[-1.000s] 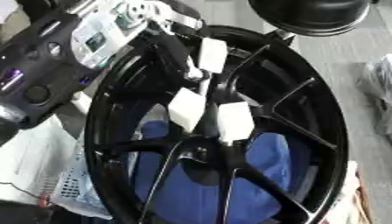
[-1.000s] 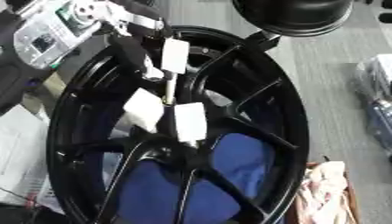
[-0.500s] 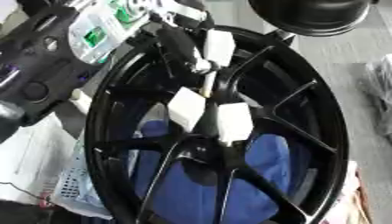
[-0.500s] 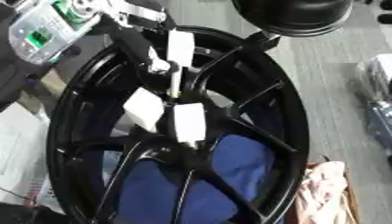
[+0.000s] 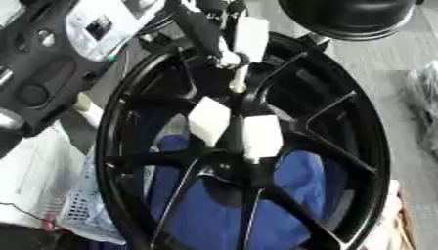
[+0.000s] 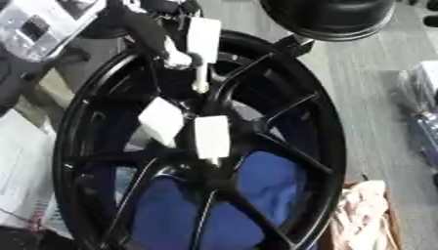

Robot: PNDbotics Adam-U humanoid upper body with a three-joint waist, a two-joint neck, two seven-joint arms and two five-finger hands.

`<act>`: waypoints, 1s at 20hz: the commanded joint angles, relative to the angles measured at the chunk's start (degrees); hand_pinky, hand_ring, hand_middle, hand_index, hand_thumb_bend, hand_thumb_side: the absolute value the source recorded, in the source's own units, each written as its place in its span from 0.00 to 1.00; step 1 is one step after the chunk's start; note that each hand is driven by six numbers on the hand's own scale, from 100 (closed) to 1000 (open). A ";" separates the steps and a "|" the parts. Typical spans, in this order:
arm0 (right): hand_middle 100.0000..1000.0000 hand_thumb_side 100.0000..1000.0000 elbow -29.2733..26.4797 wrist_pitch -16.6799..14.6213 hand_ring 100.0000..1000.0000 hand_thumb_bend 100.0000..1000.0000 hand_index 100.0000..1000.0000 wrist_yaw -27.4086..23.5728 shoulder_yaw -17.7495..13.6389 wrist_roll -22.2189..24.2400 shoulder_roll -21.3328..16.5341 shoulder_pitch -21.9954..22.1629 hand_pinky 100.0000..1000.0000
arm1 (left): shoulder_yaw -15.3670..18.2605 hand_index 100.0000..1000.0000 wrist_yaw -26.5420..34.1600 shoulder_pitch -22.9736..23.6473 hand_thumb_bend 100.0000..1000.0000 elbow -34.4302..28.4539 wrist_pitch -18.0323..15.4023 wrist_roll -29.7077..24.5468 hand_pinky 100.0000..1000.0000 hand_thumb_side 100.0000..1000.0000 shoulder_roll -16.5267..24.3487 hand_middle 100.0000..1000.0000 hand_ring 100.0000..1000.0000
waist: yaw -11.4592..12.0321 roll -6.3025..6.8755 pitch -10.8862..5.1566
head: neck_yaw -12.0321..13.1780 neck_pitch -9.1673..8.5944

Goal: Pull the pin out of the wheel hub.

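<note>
A black spoked wheel hub [image 5: 342,127] stands tilted and fills most of both views. My left hand [image 5: 202,30] reaches in from the upper left, over the hub's upper rim. Its fingers are curled round a small white pin [image 5: 237,80] that hangs point down above the hub's centre. A white block [image 5: 251,32] is attached at the top of the pin, beside the fingers. Two more white blocks [image 6: 162,121] [image 6: 211,137] sit at the hub's centre below the pin. My right hand does not show.
Blue cloth [image 5: 291,185] lies behind the lower spokes. A dark round object [image 5: 351,17] sits past the hub's top edge. White paper and a mesh basket [image 5: 73,210] lie at the lower left, grey floor at the right, and a pale cloth [image 6: 368,210] at the lower right.
My left hand has risen toward the top of the view, taking the pin and its block up and away from the hub's centre. The hub and its two centre blocks have stayed put.
</note>
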 commanded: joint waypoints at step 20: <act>0.49 0.71 -0.71 1.71 0.56 0.00 0.59 2.16 -3.20 -2.28 -2.50 1.01 0.54 | 21.17 0.60 6.26 8.04 0.00 1.03 5.63 18.08 0.57 0.19 23.26 0.40 0.34 | 2.22 -0.13 -1.32 | -3.78 0.35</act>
